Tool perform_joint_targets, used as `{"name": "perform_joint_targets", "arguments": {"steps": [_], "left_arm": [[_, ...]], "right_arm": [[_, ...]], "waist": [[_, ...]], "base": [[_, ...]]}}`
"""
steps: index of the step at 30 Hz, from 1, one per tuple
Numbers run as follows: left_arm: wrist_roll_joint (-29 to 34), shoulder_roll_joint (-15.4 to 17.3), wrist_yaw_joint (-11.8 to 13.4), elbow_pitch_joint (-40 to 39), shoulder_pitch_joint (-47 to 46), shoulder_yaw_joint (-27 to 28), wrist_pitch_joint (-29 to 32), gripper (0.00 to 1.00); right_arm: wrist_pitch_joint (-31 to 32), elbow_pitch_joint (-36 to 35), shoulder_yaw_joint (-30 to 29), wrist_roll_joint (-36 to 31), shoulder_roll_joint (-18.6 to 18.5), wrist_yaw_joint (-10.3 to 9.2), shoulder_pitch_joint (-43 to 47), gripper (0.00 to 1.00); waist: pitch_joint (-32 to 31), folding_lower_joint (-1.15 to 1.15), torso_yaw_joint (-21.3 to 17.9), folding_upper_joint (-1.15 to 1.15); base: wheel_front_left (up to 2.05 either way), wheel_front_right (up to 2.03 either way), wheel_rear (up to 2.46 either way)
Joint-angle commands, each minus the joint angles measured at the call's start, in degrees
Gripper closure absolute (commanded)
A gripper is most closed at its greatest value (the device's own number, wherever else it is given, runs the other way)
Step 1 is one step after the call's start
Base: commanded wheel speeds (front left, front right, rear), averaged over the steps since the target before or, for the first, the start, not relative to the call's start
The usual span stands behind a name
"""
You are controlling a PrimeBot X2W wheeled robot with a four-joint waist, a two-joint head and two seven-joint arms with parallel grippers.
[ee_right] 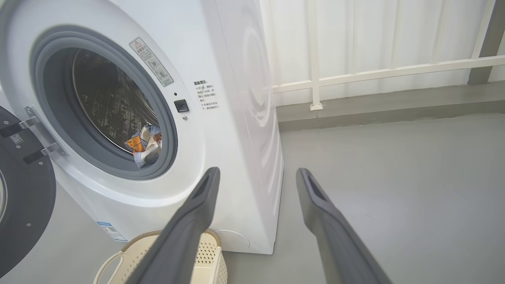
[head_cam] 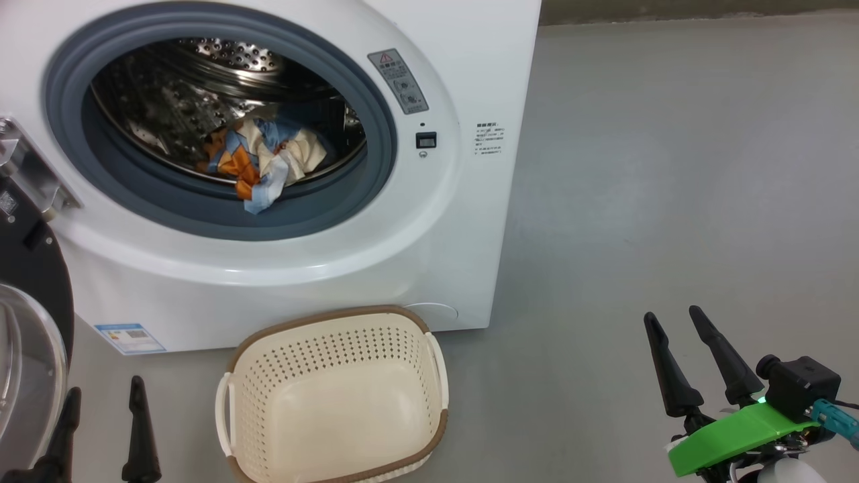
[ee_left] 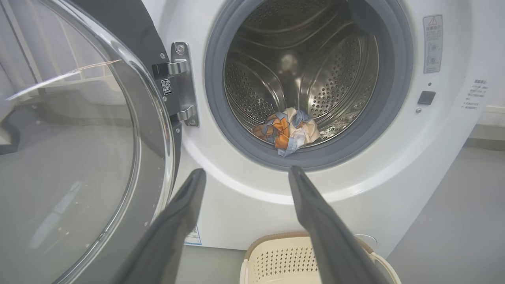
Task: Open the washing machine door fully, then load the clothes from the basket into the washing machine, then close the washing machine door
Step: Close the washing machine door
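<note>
My left claw [head_cam: 104,392] and right claw [head_cam: 672,315] gape, holding nothing. At six o'clock the clothes [head_cam: 262,161] droop onto the seal [head_cam: 221,218]. If I swing the door [ee_left: 79,157] shut, it could pinch them.

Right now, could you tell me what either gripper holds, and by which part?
Nothing is held; the left gripper and right gripper are open and empty.

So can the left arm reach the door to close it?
Probably yes. The open door hangs right beside the left gripper, with nothing between them, and the gripper is open.
</note>
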Motion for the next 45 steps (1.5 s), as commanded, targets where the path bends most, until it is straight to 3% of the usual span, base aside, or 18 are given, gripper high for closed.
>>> {"name": "perform_joint_targets", "arguments": {"steps": [1, 25, 45], "left_arm": [[0.8, 1.1, 0.2, -1.6, -1.7, 1.8, -0.4, 0.00], [0.9, 0.8, 0.1, -3.8, -1.1, 0.3, -0.4, 0.00], [-1.2, -0.1, 0.0, -5.0, -1.6, 0.1, -0.4, 0.00]], "right_arm": [[-0.5, -1.5, 0.6, 0.1, -0.9, 0.26, -0.7, 0.00], [-0.5, -1.6, 0.7, 0.0, -1.2, 0.26, -0.5, 0.00], [-0.5, -2.2, 2.3, -0.4, -1.7, 0.26, -1.8, 0.00]], "waist": [[0.0, 0.00, 0.0, 0.00], [0.1, 0.00, 3.1, 0.00], [1.2, 0.00, 11.3, 0.00]], "base": [[-0.30, 0.30, 0.00], [-0.93, 0.93, 0.00], [0.00, 0.00, 0.00]]}}
